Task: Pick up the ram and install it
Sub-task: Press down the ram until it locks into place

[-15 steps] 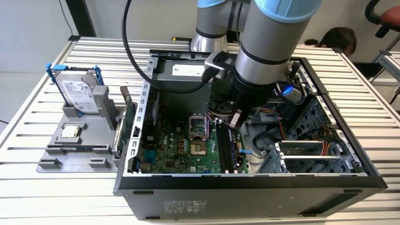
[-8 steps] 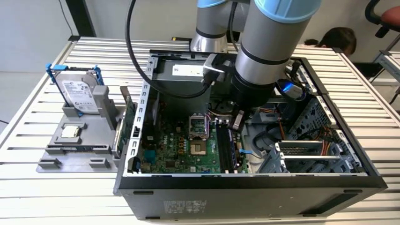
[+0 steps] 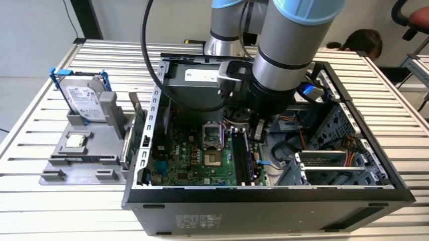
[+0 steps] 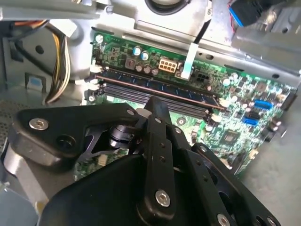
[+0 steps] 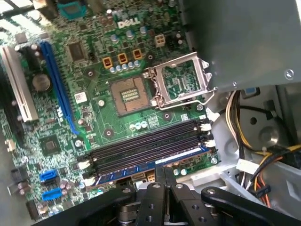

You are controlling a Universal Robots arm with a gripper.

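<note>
- Exterior view: my gripper (image 3: 258, 131) hangs inside the open computer case (image 3: 268, 193), over the memory slots (image 3: 244, 155) at the four o'clock side of the motherboard (image 3: 194, 160). The hard drive (image 3: 87, 103) stands on a grey stand at nine o'clock from the case, all on a slatted metal table (image 3: 40, 201)
- Second wrist view: the ram (image 4: 183, 94) lies lengthwise in a slot, with my fingertips (image 4: 157, 104) drawn narrow at the middle of its upper edge. I cannot tell whether they pinch it or only bear on it. I judge it light, thin, stiff and fragile, best held by the bare long edge and kept square, never by the chips
- First wrist view: the ram (image 5: 136, 168) sits in the slot nearest my gripper, white latches (image 5: 205, 127) at its end, yellow cables (image 5: 233, 113) crowding beyond, so room is tight
</note>
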